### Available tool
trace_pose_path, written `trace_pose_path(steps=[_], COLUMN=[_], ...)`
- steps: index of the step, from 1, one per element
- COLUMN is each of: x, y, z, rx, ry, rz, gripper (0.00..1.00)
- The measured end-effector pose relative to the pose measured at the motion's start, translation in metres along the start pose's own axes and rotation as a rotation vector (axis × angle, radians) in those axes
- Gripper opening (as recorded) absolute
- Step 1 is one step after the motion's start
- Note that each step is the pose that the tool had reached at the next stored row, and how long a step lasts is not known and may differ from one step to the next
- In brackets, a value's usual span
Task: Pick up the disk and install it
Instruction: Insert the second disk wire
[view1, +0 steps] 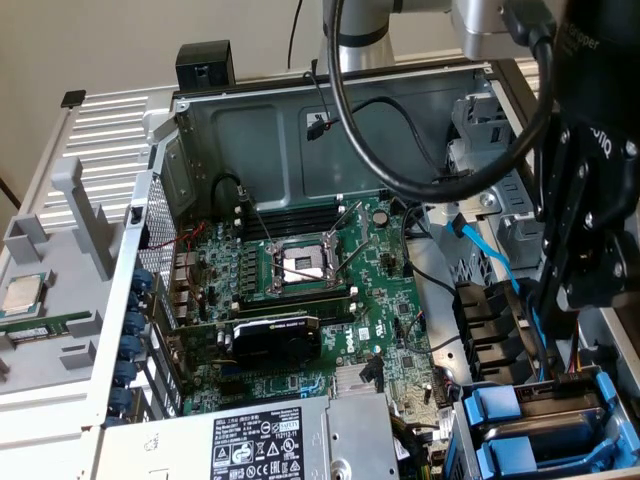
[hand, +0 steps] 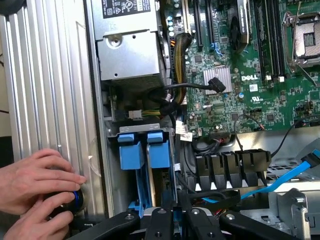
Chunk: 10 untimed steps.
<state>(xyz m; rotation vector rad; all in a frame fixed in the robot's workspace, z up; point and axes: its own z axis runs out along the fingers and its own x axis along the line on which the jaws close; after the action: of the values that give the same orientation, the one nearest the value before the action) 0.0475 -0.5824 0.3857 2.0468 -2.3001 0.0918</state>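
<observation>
The tool (hand: 172, 220), shut, hangs over the blue-framed disk (hand: 142, 150).

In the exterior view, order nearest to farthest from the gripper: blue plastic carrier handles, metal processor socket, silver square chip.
1. Blue plastic carrier handles, below the gripper.
2. Metal processor socket, mid-board.
3. Silver square chip, view's far left.

A person's hands (hand: 40, 192) at the wrist view's 8 o'clock and black cables (view1: 400, 150) at the exterior view's 12 crowd the open case (view1: 300, 130).
</observation>
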Motion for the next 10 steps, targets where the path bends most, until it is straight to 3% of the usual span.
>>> trace_pose_path(steps=[6, 10], x=[0.0027, 0.0029], y=[0.0022, 0.0029], z=[0.0004, 0.0006], rx=[0.0007, 0.0043], ry=[-0.0066, -0.0099], rz=[-0.005, -0.023], gripper=[0.16, 0.16])
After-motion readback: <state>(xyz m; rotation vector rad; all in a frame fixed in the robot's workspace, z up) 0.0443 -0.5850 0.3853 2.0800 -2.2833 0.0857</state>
